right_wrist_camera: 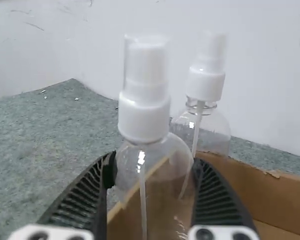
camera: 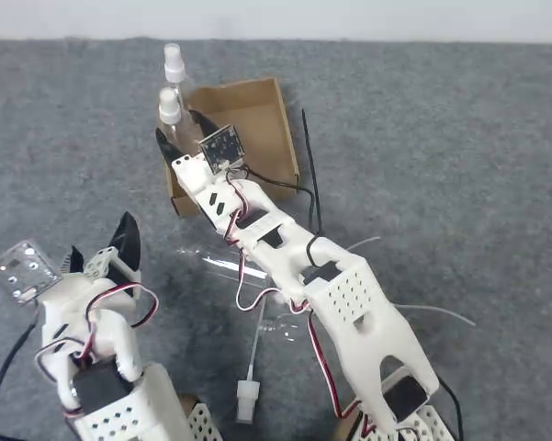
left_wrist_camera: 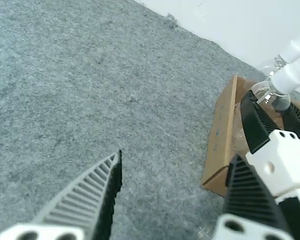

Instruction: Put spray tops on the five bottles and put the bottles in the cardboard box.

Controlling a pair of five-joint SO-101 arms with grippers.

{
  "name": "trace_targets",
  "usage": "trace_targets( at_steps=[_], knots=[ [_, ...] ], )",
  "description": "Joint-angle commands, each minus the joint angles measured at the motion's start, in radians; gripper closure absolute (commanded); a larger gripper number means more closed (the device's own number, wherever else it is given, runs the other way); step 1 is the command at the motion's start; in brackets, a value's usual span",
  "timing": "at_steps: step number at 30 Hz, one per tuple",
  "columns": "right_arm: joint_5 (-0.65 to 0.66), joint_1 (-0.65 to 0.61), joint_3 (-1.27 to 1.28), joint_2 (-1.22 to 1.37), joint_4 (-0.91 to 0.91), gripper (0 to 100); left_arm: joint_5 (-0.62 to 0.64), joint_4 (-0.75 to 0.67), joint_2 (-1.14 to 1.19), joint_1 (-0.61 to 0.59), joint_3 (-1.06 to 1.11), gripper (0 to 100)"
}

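Right gripper [camera: 178,130] is clasping a clear spray-topped plastic bottle [right_wrist_camera: 149,155] at the brown cardboard box [camera: 262,129].
Left gripper [left_wrist_camera: 175,160] is hanging open.

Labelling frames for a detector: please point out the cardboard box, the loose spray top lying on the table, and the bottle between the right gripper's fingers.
cardboard box [camera: 253,110]: high view, bare floor inside.
loose spray top [camera: 247,401]: high view, its white head.
gripped bottle [right_wrist_camera: 154,160]: right wrist view, its clear shoulder.

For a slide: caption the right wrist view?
Right gripper grips a spray-topped bottle at the cardboard box wall, a second topped bottle behind it.
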Motion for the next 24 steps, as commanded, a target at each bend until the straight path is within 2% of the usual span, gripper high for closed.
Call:
trace_targets(
  at_steps=[1, 7, 11, 13, 18, 24],
  knots=[
    [-0.009, -0.005, -0.068, -0.024, -0.022, 91.7, 0.015, -0.029, -0.014, 0.0, -0.008, 69],
    [-0.009, -0.005, -0.064, -0.021, -0.01, 91.7, 0.015, -0.029, -0.014, 0.0, -0.008, 69],
    [-0.068, -0.005, -0.083, -0.03, 0.114, 91.6, 0.015, -0.029, -0.014, 0.0, -0.008, 69],
    [-0.089, -0.002, -0.109, -0.028, 0.16, 88.8, 0.015, -0.029, -0.014, 0.0, -0.008, 69],
    [-0.092, 0.001, -0.12, -0.028, 0.222, 74.7, 0.015, -0.029, -0.014, 0.0, -0.008, 69],
    [-0.092, -0.004, -0.123, -0.028, 0.24, 73.4, 0.015, -0.029, -0.014, 0.0, -0.008, 69]
  ],
)
